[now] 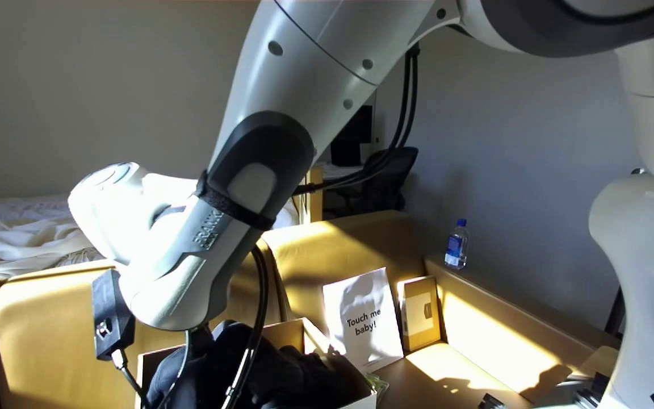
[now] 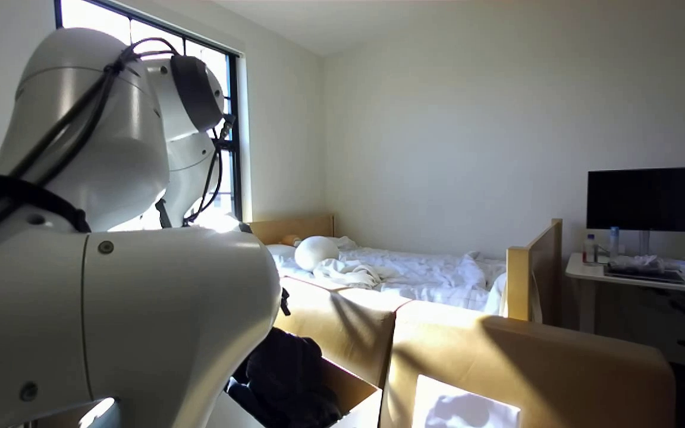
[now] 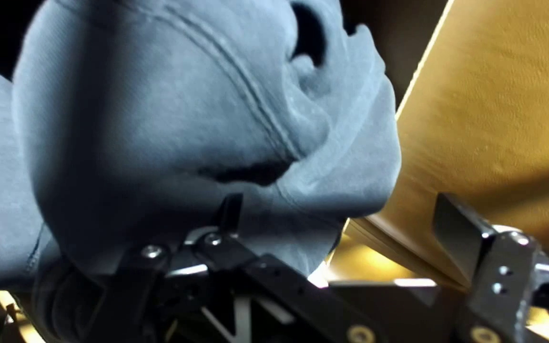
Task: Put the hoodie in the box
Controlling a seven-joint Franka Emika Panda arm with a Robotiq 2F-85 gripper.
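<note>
The dark hoodie (image 1: 298, 375) lies bunched inside the open cardboard box (image 1: 287, 335) and rises above its rim in an exterior view. The hoodie (image 2: 289, 368) and the box (image 2: 367, 409) also show in an exterior view, partly behind the arm. In the wrist view the hoodie (image 3: 174, 109) looks grey-blue and fills the left and middle. My gripper (image 3: 342, 216) is open, its fingers wide apart. The left finger is in front of the hoodie or against it; I cannot tell which. The right finger is clear of the cloth, over the sofa. The fingertips are hidden in both exterior views.
The tan sofa backrest (image 1: 338, 244) stands right behind the box. A white sign (image 1: 364, 321) and a small cardboard box (image 1: 419, 312) lean on the sofa beside it. A water bottle (image 1: 456, 245) stands on the armrest. Cables (image 1: 259, 318) hang from the arm.
</note>
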